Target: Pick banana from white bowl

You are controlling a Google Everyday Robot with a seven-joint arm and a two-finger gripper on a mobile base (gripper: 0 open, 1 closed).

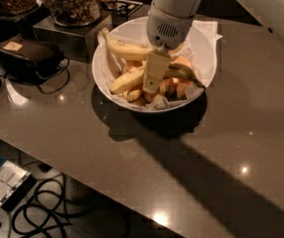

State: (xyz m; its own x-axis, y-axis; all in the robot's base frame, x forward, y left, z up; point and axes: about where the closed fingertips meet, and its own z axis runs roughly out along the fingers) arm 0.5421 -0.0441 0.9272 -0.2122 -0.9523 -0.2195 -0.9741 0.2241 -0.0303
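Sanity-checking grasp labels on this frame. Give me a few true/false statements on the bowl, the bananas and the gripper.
1. The gripper is down inside the white bowl, among the fruit. True.
2. The banana hangs in the air, clear of the bowl. False: it lies in the bowl, with the gripper over it.
3. The bowl holds one banana only. False: a paler long banana and shorter orange-yellow fruit lie there too.
4. A dark case sits on the table, left of the bowl. True.
5. The bowl stands on the floor. False: it stands on the table.
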